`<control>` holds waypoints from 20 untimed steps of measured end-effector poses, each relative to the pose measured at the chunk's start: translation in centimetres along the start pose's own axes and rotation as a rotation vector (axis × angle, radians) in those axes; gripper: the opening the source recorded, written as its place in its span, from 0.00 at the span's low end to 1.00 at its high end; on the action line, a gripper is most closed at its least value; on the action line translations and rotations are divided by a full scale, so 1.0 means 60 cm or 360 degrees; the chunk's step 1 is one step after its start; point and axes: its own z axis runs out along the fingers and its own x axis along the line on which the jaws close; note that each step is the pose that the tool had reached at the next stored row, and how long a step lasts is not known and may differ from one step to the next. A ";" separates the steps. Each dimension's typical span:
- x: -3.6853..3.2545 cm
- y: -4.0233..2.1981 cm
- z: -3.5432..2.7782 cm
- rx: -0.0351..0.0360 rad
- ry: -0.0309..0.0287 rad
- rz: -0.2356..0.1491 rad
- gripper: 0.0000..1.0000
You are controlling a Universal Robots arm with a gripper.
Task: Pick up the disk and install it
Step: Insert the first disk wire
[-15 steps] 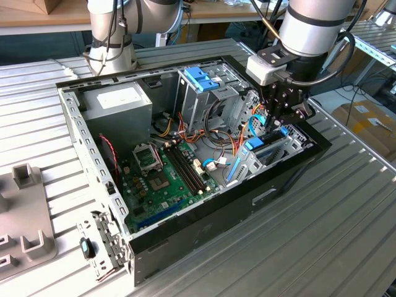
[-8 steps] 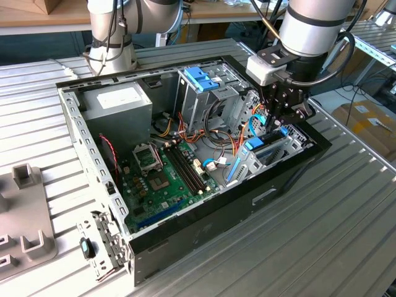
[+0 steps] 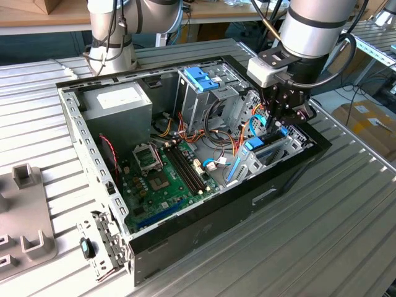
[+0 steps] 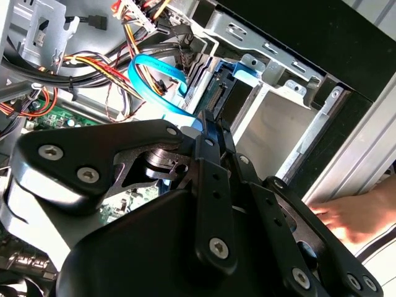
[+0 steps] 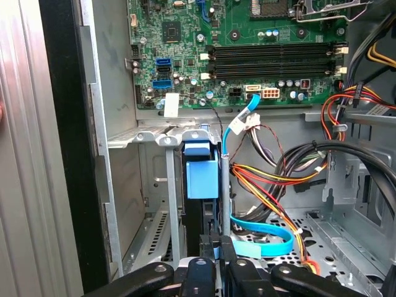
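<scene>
The disk (image 5: 201, 170) stands on edge in a slot of the lower drive bay at the front of the open computer case (image 3: 204, 216), its light blue carrier end facing up. In the exterior view the disk's blue carrier (image 3: 254, 144) sits just below my gripper (image 3: 276, 124). My gripper (image 5: 216, 250) hangs over that slot with its two black fingers (image 4: 209, 133) drawn close together. Their tips are at the disk's edge (image 4: 213, 93). I cannot tell whether they pinch any of it.
The tall drive cage with its blue bracket (image 3: 201, 77) rises near the gripper. Loose cables (image 5: 272, 179) and a blue flat cable (image 5: 266, 238) lie beside the bay. The motherboard (image 3: 161, 179) and power supply (image 3: 120, 102) sit further in. A person's hand (image 4: 352, 216) rests outside the case.
</scene>
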 end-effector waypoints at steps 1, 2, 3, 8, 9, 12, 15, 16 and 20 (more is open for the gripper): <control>0.000 0.000 0.000 0.0000 0.00006 0.0000 0.16; 0.000 0.000 0.000 0.0000 0.00005 0.0000 0.16; 0.000 0.000 0.001 0.0000 0.00002 0.0000 0.16; 0.000 0.005 0.004 0.0000 -0.00003 0.0000 0.16; 0.000 0.005 0.005 0.0000 0.00000 0.0000 0.16; 0.000 0.005 0.006 0.0000 0.00004 0.0000 0.16; 0.000 0.003 0.006 0.0000 0.00002 0.0000 0.16; 0.000 0.003 0.006 0.0000 0.00002 0.0000 0.16; 0.001 0.003 0.006 0.0000 0.00001 0.0000 0.16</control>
